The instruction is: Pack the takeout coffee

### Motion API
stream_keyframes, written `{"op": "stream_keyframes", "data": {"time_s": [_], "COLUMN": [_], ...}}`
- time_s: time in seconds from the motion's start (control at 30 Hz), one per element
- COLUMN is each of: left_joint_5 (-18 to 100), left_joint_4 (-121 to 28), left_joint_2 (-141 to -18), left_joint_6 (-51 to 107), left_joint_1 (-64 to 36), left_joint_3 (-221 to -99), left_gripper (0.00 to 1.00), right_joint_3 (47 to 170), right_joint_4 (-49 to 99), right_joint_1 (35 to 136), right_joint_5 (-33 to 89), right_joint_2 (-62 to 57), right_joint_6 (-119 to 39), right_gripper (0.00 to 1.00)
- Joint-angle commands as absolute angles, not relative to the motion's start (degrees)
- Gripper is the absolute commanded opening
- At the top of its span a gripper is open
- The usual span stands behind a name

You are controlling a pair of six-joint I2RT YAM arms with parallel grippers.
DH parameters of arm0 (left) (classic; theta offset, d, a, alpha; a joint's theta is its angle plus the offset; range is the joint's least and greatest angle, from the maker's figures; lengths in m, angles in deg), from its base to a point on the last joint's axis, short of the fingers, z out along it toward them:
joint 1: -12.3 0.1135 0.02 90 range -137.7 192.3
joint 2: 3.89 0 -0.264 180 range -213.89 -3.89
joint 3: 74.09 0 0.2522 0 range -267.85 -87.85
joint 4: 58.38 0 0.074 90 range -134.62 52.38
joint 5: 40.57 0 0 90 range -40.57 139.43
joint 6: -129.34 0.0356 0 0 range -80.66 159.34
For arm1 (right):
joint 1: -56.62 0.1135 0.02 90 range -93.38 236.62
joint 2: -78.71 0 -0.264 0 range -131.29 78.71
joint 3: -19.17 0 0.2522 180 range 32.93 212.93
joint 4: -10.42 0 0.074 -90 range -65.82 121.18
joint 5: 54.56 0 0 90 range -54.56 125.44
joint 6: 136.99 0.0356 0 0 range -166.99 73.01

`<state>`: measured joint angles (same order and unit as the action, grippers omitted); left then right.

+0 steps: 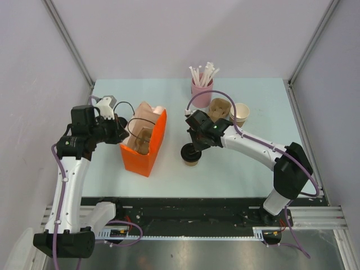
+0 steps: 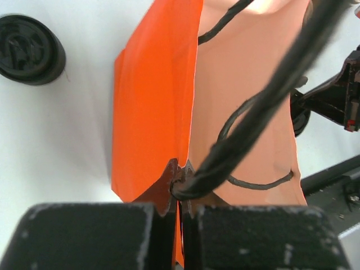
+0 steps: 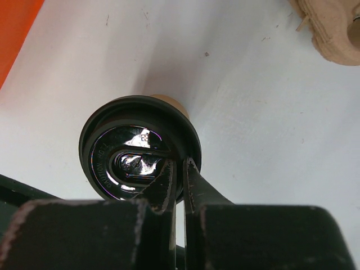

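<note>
The right gripper (image 3: 180, 171) is fully closed. Its two fingertips pinch the near rim of the black lid (image 3: 132, 152) on the takeout coffee (image 1: 191, 154). One fingertip lies over the lid's top face, the other lies outside the rim, and the rim sits between them.

The takeout coffee is upright over the pale table (image 1: 236, 166), in front of the right arm. It is near the orange paper bag (image 1: 147, 152) but not touching it. The views do not show whether the cup's base rests on the table or is raised from it.

The left gripper (image 2: 180, 188) is fully closed on the upper edge of the orange paper bag, at the point where the black cord handle (image 2: 253, 107) meets the paper. The bag stands upright with its mouth open. Brown and pale contents show inside the mouth and cannot be identified.

Three items stand along the far side of the table, close together:
- a pink cup (image 1: 201, 97) holding white straws (image 1: 203, 73);
- a moulded-pulp carrier (image 1: 219, 108), just beside the pink cup;
- a stack of pale-rimmed paper cups (image 1: 241, 114), just beside the carrier.
</note>
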<state>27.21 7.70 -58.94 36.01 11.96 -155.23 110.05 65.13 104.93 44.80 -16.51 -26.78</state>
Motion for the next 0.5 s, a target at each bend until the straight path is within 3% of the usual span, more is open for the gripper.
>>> {"op": "stream_keyframes", "data": {"time_s": [0.0,0.47], "left_joint_5": [22.4,20.9], "left_joint_4": [7.8,7.3], "left_joint_2": [-58.8,-60.1], "left_joint_6": [30.0,29.2], "left_joint_1": [12.1,12.1], "left_joint_3": [-154.6,-153.6], "left_gripper": [0.01,0.0], "right_joint_3": [110.4,110.4], "right_joint_4": [65.4,63.1], "right_joint_1": [103.5,101.2], "right_joint_5": [42.9,40.1], "right_joint_2": [-13.7,-13.9], "right_joint_6": [-31.3,-35.2], "right_gripper": [0.0,0.0]}}
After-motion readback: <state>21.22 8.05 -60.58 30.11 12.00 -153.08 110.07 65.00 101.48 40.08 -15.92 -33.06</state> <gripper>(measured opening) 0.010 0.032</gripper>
